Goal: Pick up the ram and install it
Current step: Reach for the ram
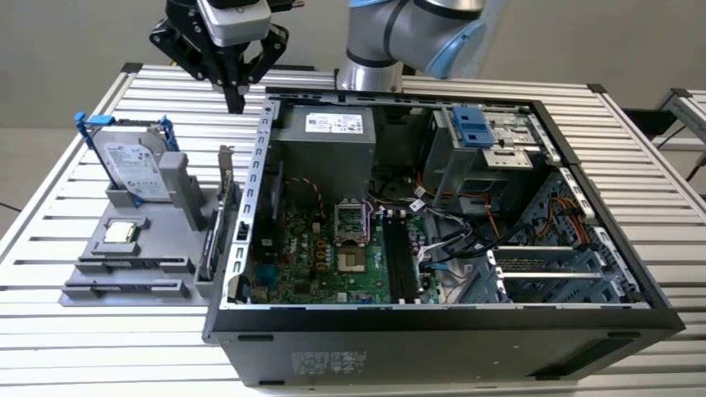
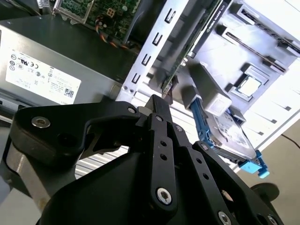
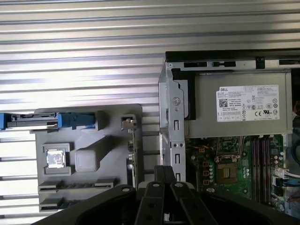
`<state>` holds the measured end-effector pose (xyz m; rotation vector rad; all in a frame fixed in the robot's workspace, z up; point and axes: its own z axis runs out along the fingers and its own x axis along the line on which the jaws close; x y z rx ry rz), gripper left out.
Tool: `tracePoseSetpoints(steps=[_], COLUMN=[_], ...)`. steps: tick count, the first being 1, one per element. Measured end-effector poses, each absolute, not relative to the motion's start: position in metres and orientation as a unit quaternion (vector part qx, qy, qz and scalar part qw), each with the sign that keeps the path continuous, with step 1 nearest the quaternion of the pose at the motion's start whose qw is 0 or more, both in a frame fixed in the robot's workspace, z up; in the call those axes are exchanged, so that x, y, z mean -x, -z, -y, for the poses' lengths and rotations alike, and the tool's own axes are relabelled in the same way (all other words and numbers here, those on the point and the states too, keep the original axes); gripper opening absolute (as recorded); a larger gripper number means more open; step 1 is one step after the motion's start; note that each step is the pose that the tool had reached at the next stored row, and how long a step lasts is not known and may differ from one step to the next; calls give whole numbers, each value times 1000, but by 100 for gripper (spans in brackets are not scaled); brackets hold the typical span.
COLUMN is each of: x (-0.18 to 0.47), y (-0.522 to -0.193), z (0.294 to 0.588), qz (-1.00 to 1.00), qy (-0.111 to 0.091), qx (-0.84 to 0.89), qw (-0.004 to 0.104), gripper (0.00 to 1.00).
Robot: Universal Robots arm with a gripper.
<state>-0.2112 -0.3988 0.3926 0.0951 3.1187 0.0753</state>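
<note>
Overhead | end effector (image 1: 234, 102) clenched; above table slats (image 1: 165, 93); just beside case edge (image 1: 264, 136)

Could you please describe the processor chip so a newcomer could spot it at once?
Start at the open computer case, then go to the grey holder beside it on the exterior view's left. The processor chip lies flat in a pocket there, just camera-side of the upright hard drive with blue brackets. It alone is small, square and silvery.
</note>
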Motion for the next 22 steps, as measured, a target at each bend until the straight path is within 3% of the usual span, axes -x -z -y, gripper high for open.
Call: tracePoseSetpoints(steps=[22], x=[232], y=[-393], z=[399], qz=[-999], qy=[-24], qx=[-29], qw=[10], gripper=[0])
